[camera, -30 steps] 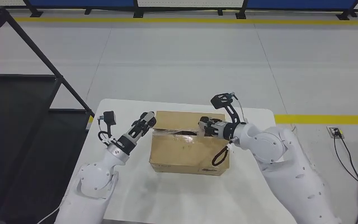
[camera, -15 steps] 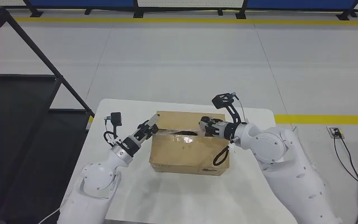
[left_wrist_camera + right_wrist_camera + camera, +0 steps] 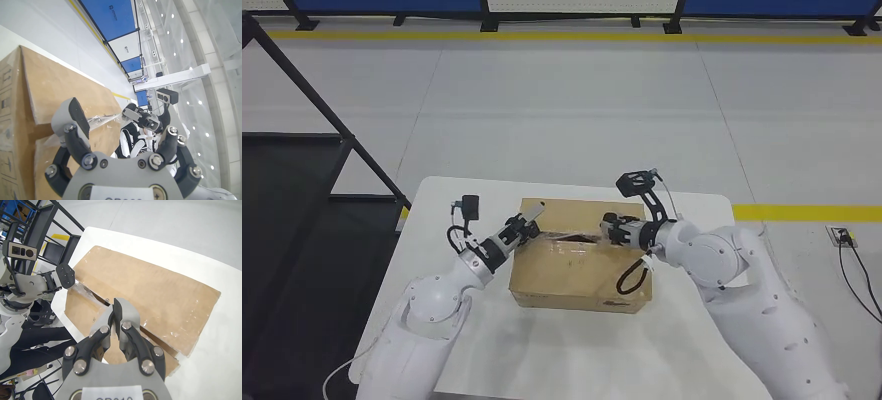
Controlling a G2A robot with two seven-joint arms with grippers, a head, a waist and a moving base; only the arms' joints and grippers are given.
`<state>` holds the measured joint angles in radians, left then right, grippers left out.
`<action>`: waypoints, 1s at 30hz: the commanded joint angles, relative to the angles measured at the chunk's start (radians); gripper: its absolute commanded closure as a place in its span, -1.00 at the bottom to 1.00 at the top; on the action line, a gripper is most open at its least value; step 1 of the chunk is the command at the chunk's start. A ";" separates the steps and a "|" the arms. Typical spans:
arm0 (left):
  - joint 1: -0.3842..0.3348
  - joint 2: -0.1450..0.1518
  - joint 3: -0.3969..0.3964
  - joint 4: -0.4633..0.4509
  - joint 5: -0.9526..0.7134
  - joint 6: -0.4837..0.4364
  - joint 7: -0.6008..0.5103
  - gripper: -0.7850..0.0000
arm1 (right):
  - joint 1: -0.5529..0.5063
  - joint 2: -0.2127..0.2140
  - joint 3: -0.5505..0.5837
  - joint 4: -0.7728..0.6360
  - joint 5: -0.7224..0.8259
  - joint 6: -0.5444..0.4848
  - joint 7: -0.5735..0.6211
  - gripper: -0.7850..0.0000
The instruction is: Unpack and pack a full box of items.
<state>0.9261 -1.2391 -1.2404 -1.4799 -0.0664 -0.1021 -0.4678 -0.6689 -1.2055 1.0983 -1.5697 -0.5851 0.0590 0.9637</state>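
The contents of the box (image 3: 577, 262) are hidden under its flaps, with only a dark slit showing along the seam. One end of the clear tape strip (image 3: 103, 119) vanishes between the pressed-together pads of the right end effector (image 3: 115, 308). In the top view the counter (image 3: 542, 350) is cut off by the picture's edge at 6 o'clock, and the print on the box is too small to make out.
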 commanded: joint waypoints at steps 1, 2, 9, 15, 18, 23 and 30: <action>-0.012 -0.002 0.007 0.020 0.001 0.006 -0.005 -1.00 | 0.000 0.000 -0.002 0.001 -0.002 0.003 -0.001 1.00; -0.018 -0.003 0.011 0.029 0.002 0.009 -0.008 -1.00 | -0.001 0.000 -0.001 0.002 -0.001 0.005 -0.003 1.00; -0.028 -0.004 0.016 0.054 -0.008 0.016 -0.041 -1.00 | -0.004 -0.001 -0.008 0.008 -0.023 0.036 -0.013 1.00; -0.025 -0.004 0.014 0.052 -0.008 0.010 -0.041 -1.00 | 0.016 -0.007 -0.048 0.024 -0.078 0.058 0.002 1.00; -0.015 -0.006 0.007 0.044 -0.033 -0.006 -0.024 -1.00 | 0.025 -0.010 -0.063 0.036 -0.087 0.067 0.005 1.00; -0.004 -0.006 -0.002 0.037 -0.044 -0.018 -0.007 -1.00 | 0.036 -0.014 -0.075 0.057 -0.089 0.069 0.018 1.00; 0.009 -0.007 -0.012 0.023 -0.064 -0.039 0.005 -1.00 | 0.051 -0.020 -0.086 0.083 -0.093 0.085 0.034 1.00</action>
<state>0.9339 -1.2465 -1.2507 -1.4545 -0.1272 -0.1386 -0.4632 -0.6197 -1.2246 1.0133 -1.4895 -0.6769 0.1401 0.9969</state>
